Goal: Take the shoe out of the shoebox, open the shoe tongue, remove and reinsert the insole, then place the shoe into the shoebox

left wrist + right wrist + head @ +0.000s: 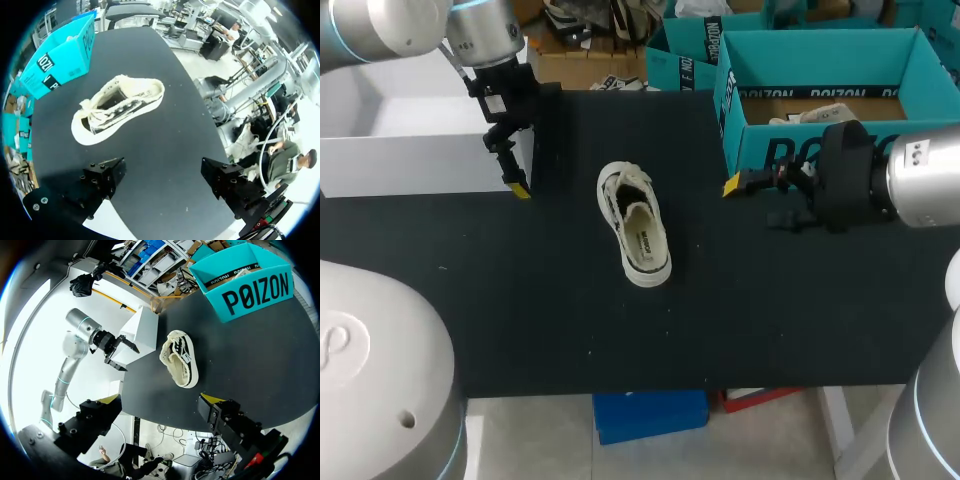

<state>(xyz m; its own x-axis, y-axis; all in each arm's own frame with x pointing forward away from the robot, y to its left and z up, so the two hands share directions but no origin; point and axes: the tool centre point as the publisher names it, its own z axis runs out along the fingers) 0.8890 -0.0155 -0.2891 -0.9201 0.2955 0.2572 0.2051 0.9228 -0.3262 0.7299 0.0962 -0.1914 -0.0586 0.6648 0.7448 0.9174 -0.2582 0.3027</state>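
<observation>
Your shoe (635, 225) sits upright in the middle of the worktop (520, 300), outside the teal shoebox (820, 35). Your left tool (518, 188) and right tool (733, 186) both hang open and hold nothing, one on either side of it.

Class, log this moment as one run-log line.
shoe: on table, outside shoebox | left gripper: open, empty | right gripper: open, empty

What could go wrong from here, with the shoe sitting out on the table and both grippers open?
The shoe lies loose mid-table, touched by neither gripper; tugging its tongue or insole with one gripper could drag or tip it. The right gripper hangs close to the front wall of the shoebox, so a careless swing might shove the box. What looks like another shoe already lies inside, crowding the return.
</observation>
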